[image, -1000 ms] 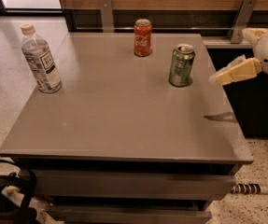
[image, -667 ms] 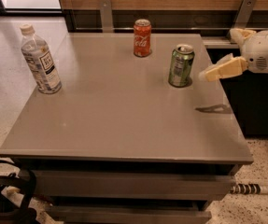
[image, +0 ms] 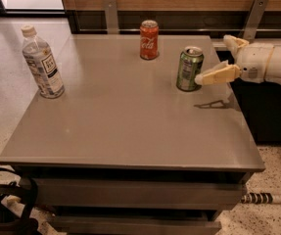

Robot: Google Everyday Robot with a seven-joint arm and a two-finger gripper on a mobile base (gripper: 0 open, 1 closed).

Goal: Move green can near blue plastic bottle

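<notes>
My gripper hangs over the right edge of the table. Its two fingers are spread apart with nothing in them. The tip of the near finger is right at the side of the green can; I can't tell if it touches. The can stands upright near the back right of the table, and it is not between the fingers. I think that is the danger: if I push on like this, the finger could poke the can and tip it or slide it away. The red can stands close by, so a knocked green can could roll into it. The bottle is far off at the left side. A weak hold could drop the can on the way there, and a fast stop could bump the tall bottle over.
</notes>
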